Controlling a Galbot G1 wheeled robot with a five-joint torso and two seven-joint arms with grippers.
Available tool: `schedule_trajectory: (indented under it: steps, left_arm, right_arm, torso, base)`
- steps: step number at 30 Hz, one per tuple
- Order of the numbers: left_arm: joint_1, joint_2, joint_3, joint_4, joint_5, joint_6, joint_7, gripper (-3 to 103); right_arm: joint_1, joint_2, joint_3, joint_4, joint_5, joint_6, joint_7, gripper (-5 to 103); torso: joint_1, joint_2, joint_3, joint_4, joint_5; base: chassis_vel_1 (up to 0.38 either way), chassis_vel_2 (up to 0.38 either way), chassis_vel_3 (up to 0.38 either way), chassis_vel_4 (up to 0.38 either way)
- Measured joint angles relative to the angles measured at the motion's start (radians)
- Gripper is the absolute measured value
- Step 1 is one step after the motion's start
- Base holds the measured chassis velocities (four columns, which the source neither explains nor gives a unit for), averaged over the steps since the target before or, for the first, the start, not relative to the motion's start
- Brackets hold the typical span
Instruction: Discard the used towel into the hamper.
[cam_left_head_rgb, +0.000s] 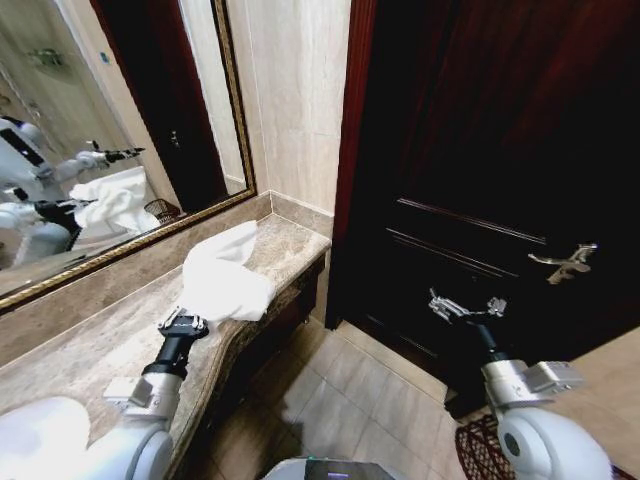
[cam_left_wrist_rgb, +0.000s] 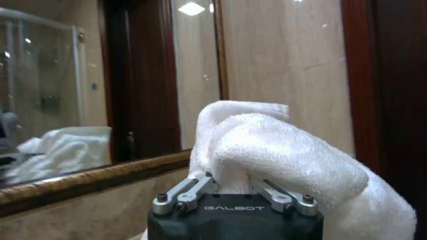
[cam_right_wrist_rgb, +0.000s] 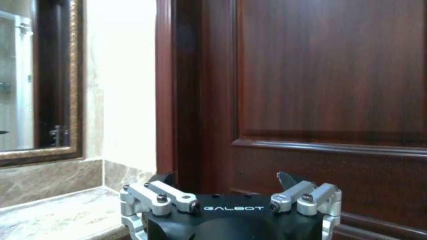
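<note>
Right at the bottom right corner of the head view, beside the right arm's white shoulder, the dark openwork rim of the hamper (cam_left_head_rgb: 478, 445) stood on the tiled floor (cam_left_head_rgb: 345, 395), well apart from the towel. That white towel (cam_left_head_rgb: 224, 277) was held up, bunched, over the marble table (cam_left_head_rgb: 95, 345) near its far end, and the left gripper (cam_left_head_rgb: 184, 322) was at its near edge. The left wrist view made plain what the head view left unclear: the jaws were closed on a fold of the terry cloth (cam_left_wrist_rgb: 280, 155), which rose above them and drooped to one side. Behind it ran the gilt-framed mirror (cam_left_head_rgb: 120, 130), reflecting the towel and the robot. The right gripper (cam_left_head_rgb: 466, 308) hung in the air before the dark wooden door (cam_left_head_rgb: 480, 150), below the level of its metal handle (cam_left_head_rgb: 566, 262); in the right wrist view its jaws stood wide apart and held nothing.
</note>
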Motion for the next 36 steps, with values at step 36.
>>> schedule_trajectory:
  steps: [36]
  left_arm:
    - [-0.062, 0.043, 0.089, 0.087, -0.007, -0.06, -0.055, 12]
  right_arm:
    - [0.085, 0.003, -0.012, 0.063, -0.037, -0.118, 0.023, 100]
  torso:
    - [0.0, 0.0, 0.0, 0.0001, -0.0002]
  base:
    - [0.0, 0.0, 0.0, 0.0]
